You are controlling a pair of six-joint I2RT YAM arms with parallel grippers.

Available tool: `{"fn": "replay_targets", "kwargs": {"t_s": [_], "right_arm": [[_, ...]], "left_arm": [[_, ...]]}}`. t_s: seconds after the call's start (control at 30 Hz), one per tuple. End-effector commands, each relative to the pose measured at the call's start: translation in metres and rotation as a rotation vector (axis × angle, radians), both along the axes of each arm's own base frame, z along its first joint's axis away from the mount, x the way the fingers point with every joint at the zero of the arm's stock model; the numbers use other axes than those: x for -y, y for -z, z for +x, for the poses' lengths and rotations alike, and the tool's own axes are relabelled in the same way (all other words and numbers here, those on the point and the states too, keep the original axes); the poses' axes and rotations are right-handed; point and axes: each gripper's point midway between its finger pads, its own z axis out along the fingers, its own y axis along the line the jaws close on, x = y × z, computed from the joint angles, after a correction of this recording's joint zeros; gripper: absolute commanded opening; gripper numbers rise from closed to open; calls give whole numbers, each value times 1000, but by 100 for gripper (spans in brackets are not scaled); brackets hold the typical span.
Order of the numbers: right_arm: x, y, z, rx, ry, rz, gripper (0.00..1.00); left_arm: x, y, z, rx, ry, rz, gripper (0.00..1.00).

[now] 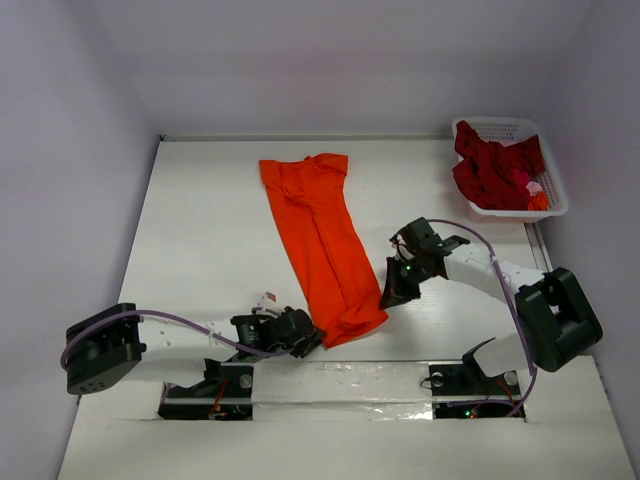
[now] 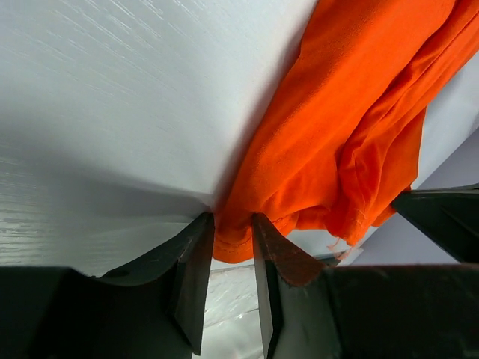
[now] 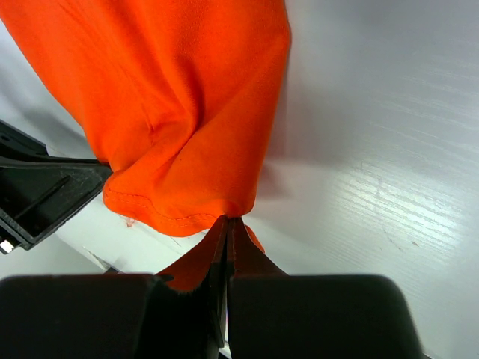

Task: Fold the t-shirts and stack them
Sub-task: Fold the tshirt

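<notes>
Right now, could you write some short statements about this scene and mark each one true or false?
1. The orange t-shirt lies on the table as a long strip. True.
2. The right gripper hangs open above it. False: it is shut on that shirt.
3. The dark red t-shirt is in the white basket. True.
4. The left gripper is at the strip's far end. False: it is at the near end.

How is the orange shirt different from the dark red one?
The orange t-shirt lies stretched out long on the table; the dark red t-shirt is bunched up in the white basket. The right gripper pinches the orange t-shirt; no gripper is near the dark red t-shirt. Both are soft cloth.
</notes>
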Motion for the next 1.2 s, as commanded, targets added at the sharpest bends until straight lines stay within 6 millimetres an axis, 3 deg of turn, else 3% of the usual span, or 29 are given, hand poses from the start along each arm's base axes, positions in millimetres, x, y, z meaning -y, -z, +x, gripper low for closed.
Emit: {"fn": "replay_targets", "kwargs": {"t_s": [0.0,0.07,0.23,0.4,0.57,0.9,1.17], "right_arm": [[1,0,1,6,2,4,0],[1,0,2,8,2,4,0],[1,1,2,4,2,2,0],[1,0,2,4,2,2,0],[-2,-8,6,16,10,17,0],[-8,-14,15,26,6,27,0],[-15,-37,34,87,6,35,0]], "left_arm": [[-7,11,0,-21,-50,7,25],[-8,11,0,-22,-50,13,22],[-9,8,0,-20,-51,14,0],[-9,3,1,-18,-44,35,0],[-7,-15,5,-4,-70,21,0],[-13,-20,9,4,-94,12,0],[-16,-51,37,83,-112,29,0]]}}
